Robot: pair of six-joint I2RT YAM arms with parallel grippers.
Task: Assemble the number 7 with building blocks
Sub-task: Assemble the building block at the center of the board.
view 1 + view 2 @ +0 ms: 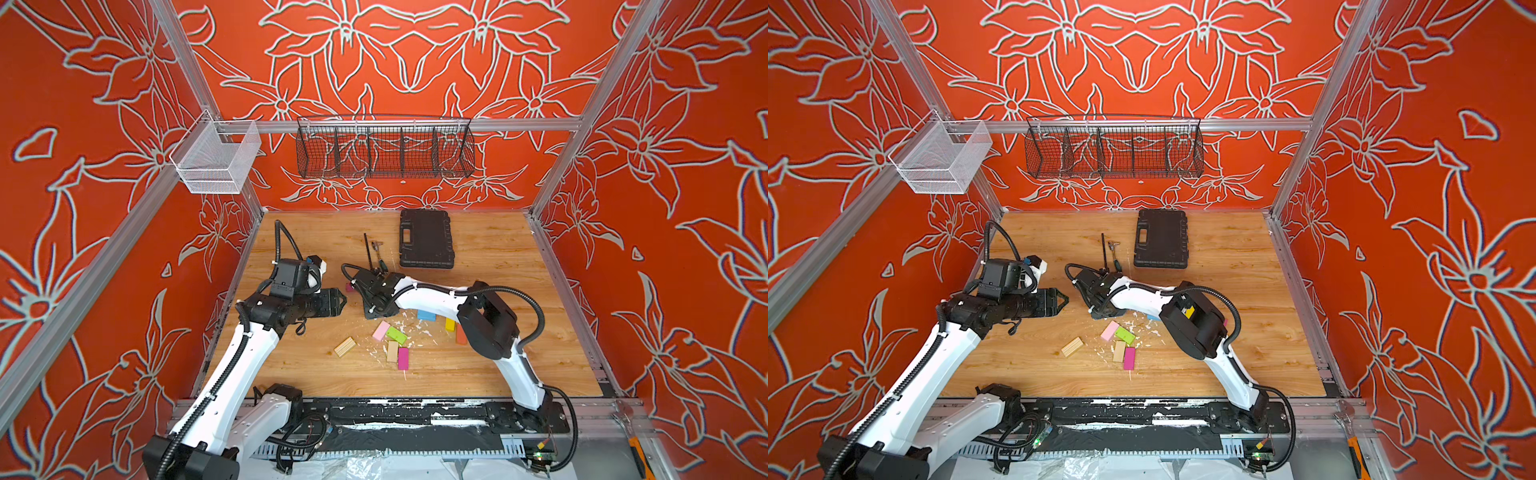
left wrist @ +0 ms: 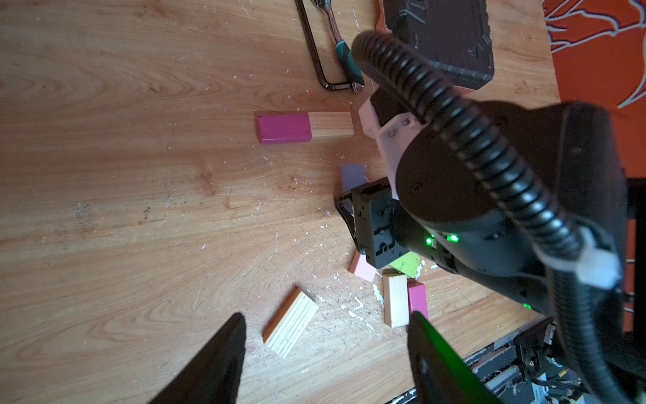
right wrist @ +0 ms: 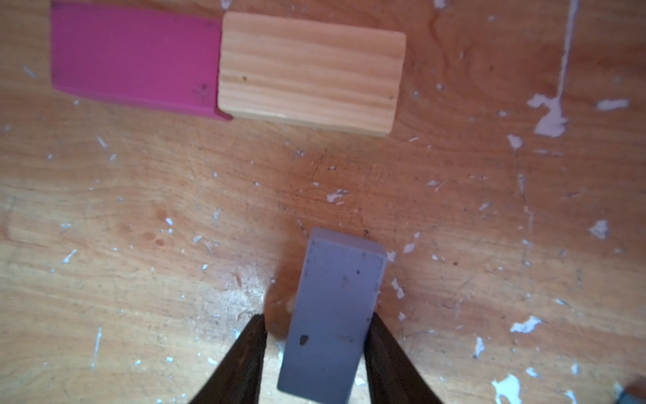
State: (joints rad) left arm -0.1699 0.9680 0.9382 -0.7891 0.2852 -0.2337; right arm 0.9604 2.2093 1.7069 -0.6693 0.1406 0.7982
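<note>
Counting the top bar of the 7 (image 3: 223, 70) done, magenta block (image 3: 136, 59) touching wood block (image 3: 311, 77), we judge three remain: right gripper (image 3: 316, 316) straddles a lavender block (image 3: 335, 307) near the wood one, clamped or not we cannot tell; left gripper (image 2: 327, 314) gapes empty

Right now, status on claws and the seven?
Left claw open, empty. Right claw astride lavender rectangular block, one side gapped. Magenta rectangular block and plain wooden block touch end to end; lavender block apart. Only white flecks between.

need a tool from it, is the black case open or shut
shut: in both top views the black plastic case lies flat, lid down, none of its inside showing
</note>
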